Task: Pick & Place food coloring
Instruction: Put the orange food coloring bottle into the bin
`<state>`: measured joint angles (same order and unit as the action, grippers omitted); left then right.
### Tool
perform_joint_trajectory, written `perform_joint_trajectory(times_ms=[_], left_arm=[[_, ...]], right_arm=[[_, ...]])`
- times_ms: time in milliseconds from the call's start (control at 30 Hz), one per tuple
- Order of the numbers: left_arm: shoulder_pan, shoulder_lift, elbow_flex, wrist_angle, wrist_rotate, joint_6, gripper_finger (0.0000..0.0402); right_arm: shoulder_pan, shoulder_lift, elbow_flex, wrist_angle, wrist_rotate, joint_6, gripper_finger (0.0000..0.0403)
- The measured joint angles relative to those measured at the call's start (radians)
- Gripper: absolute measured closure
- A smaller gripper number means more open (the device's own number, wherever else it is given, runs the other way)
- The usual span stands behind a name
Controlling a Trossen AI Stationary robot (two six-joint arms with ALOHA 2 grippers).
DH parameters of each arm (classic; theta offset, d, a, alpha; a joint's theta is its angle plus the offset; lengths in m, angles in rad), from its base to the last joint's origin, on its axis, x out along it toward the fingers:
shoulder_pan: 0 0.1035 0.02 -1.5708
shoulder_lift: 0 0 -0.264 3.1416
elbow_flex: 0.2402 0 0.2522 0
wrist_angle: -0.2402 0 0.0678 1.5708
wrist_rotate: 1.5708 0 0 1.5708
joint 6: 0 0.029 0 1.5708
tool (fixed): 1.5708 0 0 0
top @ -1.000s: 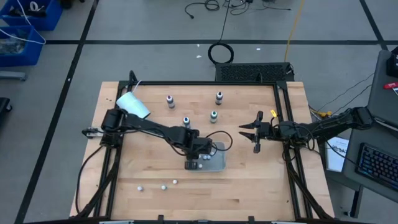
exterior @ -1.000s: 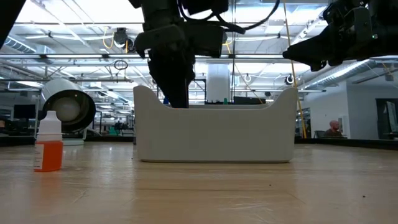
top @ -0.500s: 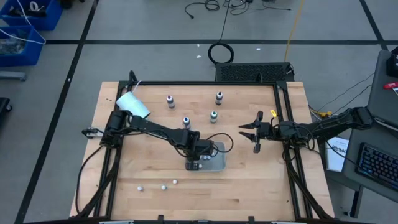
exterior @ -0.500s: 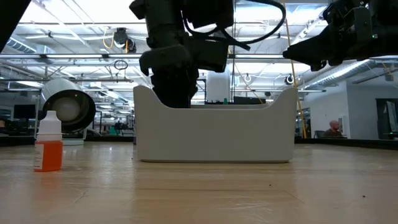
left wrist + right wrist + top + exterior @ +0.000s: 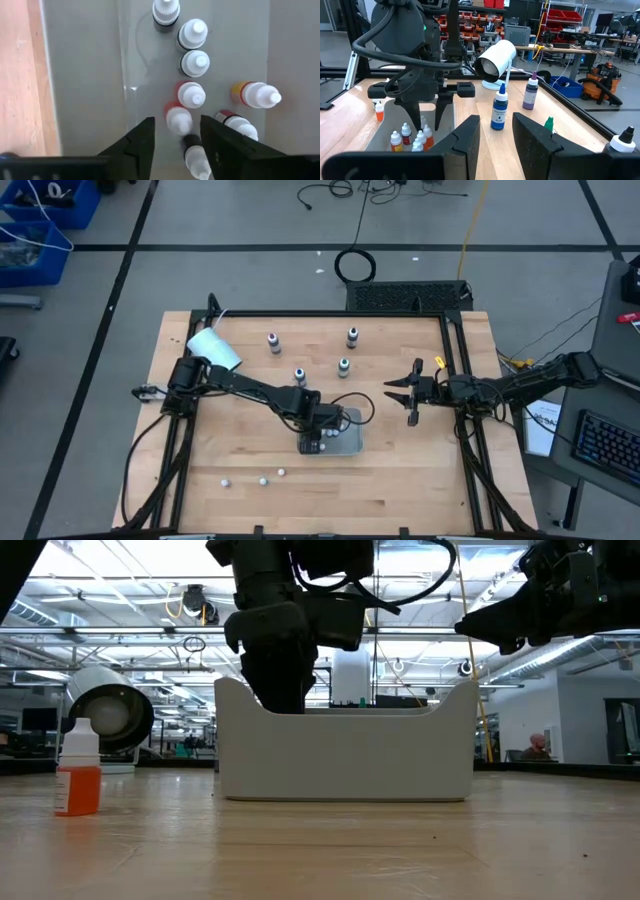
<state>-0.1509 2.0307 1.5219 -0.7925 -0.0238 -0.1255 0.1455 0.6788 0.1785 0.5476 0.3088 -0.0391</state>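
1. Surface: a light wooden table [image 5: 400, 480] inside a dark frame; three small white-capped bottles stand near its front edge
2. In the low view an orange-bodied bottle [image 5: 78, 780] stands alone on the wood, nearest the camera
3. A white tray [image 5: 347, 442] sits mid-table, holding a cluster of food coloring bottles [image 5: 192, 95], upright with pale caps
4. The left gripper [image 5: 177, 137] reaches down into the tray, fingers spread apart over the bottles, gripping none; a red-bodied bottle shows in the gap
5. The right gripper [image 5: 406, 397] hovers right of the tray, well apart from it, fingers partly spread and empty
6. Four more bottles [image 5: 299, 375] stand on the wood beyond the tray
7. A large white lamp stands at the far left
8. Room: grey floor with cables, blue bins, shelving and workbenches beyond
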Motion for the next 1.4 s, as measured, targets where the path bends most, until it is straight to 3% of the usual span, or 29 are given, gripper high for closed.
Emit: perform_joint_trajectory(times_ms=[400, 700, 833, 1067, 1400], left_arm=[[0.0, -0.082, 0.002, -0.095, -0.001, -0.047, 0.0204], [-0.09, -0.304, -0.011, -0.294, -0.006, -0.333, 0.0217], [-0.206, -0.336, -0.062, -0.264, -0.06, -0.391, 0.0217], [-0.382, -0.307, -0.181, -0.123, -0.053, -0.394, 0.0217], [-0.434, -0.262, -0.265, 0.069, -0.082, -0.413, 0.0231]], right_arm=[[0.0, 0.0, 0.0, 0.0, 0.0, 0.0, 0.0298], [0.0, 0.0, 0.0, 0.0, 0.0, -0.001, 0.0298], [0.0, 0.0, 0.0, -0.001, 0.0, -0.002, 0.0298], [0.0, 0.0, 0.0, 0.001, 0.0, 0.0, 0.0298], [0.0, 0.004, 0.0, 0.016, -0.005, 0.001, 0.0298]])
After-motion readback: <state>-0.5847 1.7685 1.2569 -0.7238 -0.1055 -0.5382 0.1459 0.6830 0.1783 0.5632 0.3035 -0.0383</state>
